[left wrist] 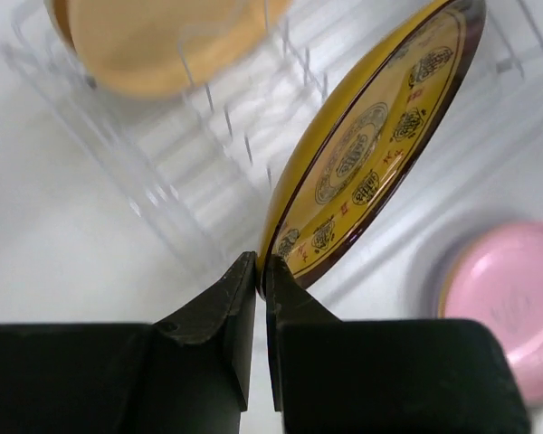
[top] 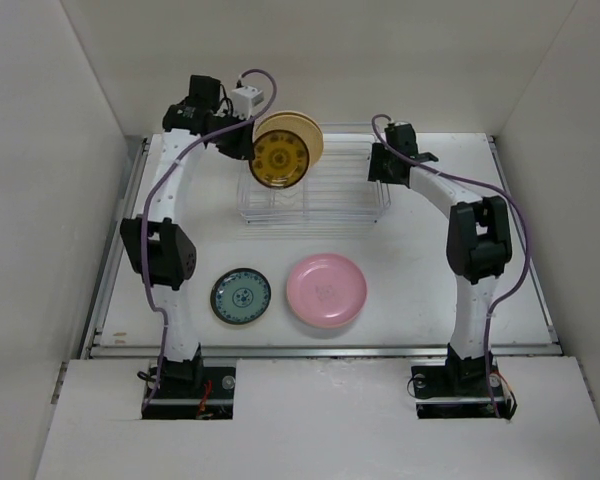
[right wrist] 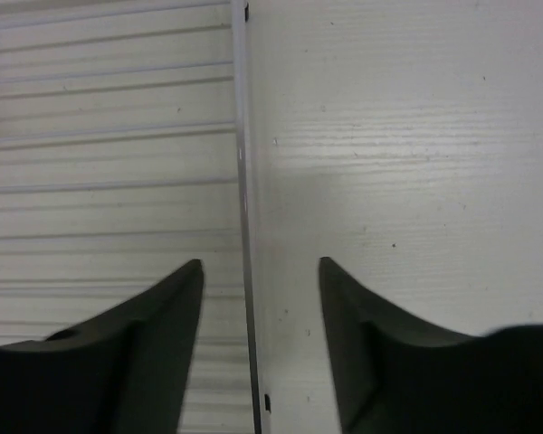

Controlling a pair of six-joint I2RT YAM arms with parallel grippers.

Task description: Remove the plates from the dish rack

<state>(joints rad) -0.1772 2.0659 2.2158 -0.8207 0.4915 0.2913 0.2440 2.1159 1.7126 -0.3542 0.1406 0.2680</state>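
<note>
Left pincer (left wrist: 261,269) is pinching the rim of the small amber-yellow patterned plate (top: 280,158), holding it over the silver-white wire dish rack (top: 330,200). The teal patterned plate (top: 241,296) and pink round plate (top: 326,290) are already sitting on the white counter (top: 430,260), so I'm guessing roughly halfway. A cream-tan plate (top: 312,133) is waiting in the rack. Right pincer (right wrist: 261,271) is hanging spread, empty.

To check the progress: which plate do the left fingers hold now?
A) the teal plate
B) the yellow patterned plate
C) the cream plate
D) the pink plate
B: the left fingers are shut on the rim of the yellow patterned plate.
</note>
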